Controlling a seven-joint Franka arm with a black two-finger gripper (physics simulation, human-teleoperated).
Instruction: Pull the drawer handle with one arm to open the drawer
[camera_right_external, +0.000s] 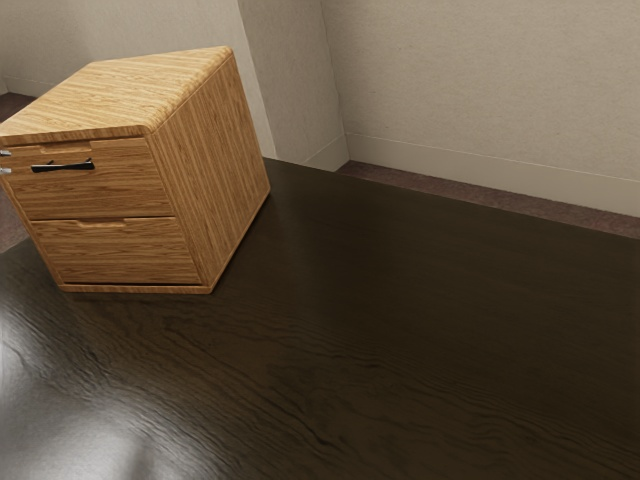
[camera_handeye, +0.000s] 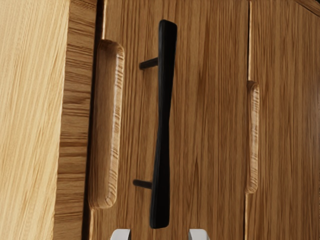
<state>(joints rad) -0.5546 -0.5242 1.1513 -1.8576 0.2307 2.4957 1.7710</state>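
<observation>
The dark wooden table (camera_right_external: 420, 330) bears a two-drawer wooden cabinet (camera_right_external: 205, 170) towards the exterior view's left. Its top drawer (camera_right_external: 110, 190) looks flush, not yet drawn. The black bar handle (camera_right_external: 62, 166) stands off the front on two posts, leaving room to hook behind it; the wrist view makes that gap plain. The gripper (camera_handeye: 160, 234) is spread wide, its pale fingertips (camera_handeye: 121, 234) still short of the bar, and it holds nothing.

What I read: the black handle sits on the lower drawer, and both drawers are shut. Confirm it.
One point is wrong. The exterior view shows the black handle on the upper drawer, not the lower drawer. Both drawers do look shut.
</observation>
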